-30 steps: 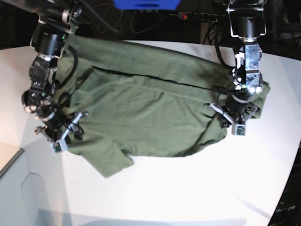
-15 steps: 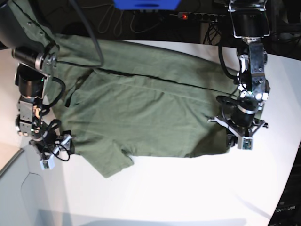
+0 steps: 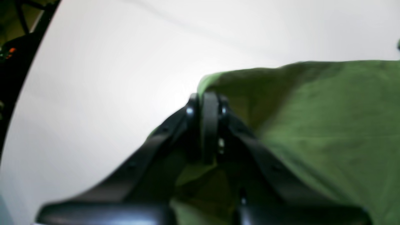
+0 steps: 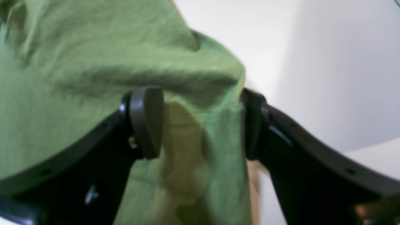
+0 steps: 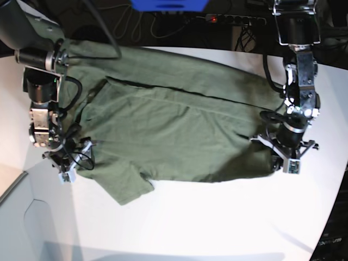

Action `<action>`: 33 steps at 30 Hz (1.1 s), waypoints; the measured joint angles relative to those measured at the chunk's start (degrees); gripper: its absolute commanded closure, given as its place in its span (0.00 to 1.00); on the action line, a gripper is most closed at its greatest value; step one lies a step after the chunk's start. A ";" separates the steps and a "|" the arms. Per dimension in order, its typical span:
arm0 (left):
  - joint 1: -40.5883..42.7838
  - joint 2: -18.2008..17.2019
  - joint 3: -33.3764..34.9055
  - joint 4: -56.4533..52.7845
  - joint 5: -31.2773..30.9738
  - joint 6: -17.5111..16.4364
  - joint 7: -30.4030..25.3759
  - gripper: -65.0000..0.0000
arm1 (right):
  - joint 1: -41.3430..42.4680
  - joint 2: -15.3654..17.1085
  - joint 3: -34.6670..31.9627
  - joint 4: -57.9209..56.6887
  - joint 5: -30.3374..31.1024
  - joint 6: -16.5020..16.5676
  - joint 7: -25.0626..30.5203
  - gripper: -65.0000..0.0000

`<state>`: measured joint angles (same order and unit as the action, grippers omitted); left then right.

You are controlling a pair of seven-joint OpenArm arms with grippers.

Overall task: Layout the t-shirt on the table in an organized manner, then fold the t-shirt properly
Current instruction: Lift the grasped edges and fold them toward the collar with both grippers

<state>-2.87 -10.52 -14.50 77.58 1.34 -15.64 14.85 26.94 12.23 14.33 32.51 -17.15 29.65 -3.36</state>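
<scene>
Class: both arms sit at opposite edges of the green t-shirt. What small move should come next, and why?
Probably close the right end effector first: its pads stand apart with a fold of the t-shirt between them, while the left end effector is already shut on the cloth. Then both could pull outward to flatten it on the table.

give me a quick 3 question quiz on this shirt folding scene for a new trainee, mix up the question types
1. True or false: the left gripper is shut on the t-shirt.
2. Multiple choice: how does the right gripper stand? A) clamped shut on cloth B) open, with shirt cloth between its fingers C) open over bare table, away from the shirt
3. Fill in: in the base view the shirt lies spread on the white ____.

Key: 1 true; 2 B; 3 table
</scene>
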 measured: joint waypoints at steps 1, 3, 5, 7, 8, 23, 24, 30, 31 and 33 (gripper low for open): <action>0.00 -0.46 0.07 0.00 0.02 0.00 0.00 0.98 | -0.24 -0.04 0.00 -0.02 -0.04 0.02 -0.04 0.43; -0.04 -1.22 0.04 0.00 0.13 0.02 -0.04 0.98 | -0.31 -0.33 0.00 -0.02 -0.02 0.00 -0.04 0.49; -0.02 -1.22 0.04 0.00 0.15 0.20 -0.02 0.98 | -0.15 -0.48 0.00 -0.02 0.00 0.00 -0.02 0.61; 0.00 -1.73 0.42 0.00 0.15 0.13 0.02 0.98 | -0.15 -0.61 0.00 0.00 0.02 -0.02 -0.02 0.76; -0.02 -2.21 0.50 0.00 0.13 -0.17 0.00 0.98 | -0.17 -0.68 0.00 0.00 0.02 -0.04 -0.02 0.85; 0.00 -2.80 0.09 3.63 0.15 0.00 -0.28 0.98 | -6.58 -2.10 0.37 19.54 0.72 -0.15 -0.20 1.00; 0.00 -2.78 0.11 3.76 0.20 0.02 -0.44 0.98 | -8.33 -2.49 0.28 22.53 0.74 -0.13 -0.04 1.00; 0.61 -2.80 0.04 3.39 0.24 0.00 -0.31 0.98 | -18.95 -4.74 0.24 35.47 0.61 0.04 -0.44 1.00; 1.18 -2.80 0.02 3.43 0.15 0.02 -0.59 0.98 | -20.11 -4.81 0.24 36.76 0.44 0.02 -0.46 1.00; 2.29 -2.34 -1.57 3.41 -0.11 -0.24 -0.50 0.98 | -22.08 -4.74 0.24 38.60 0.66 0.02 -0.22 1.00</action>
<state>-0.58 -12.86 -16.08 80.99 1.23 -15.88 14.35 4.86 7.49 14.57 71.11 -16.49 29.67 -3.57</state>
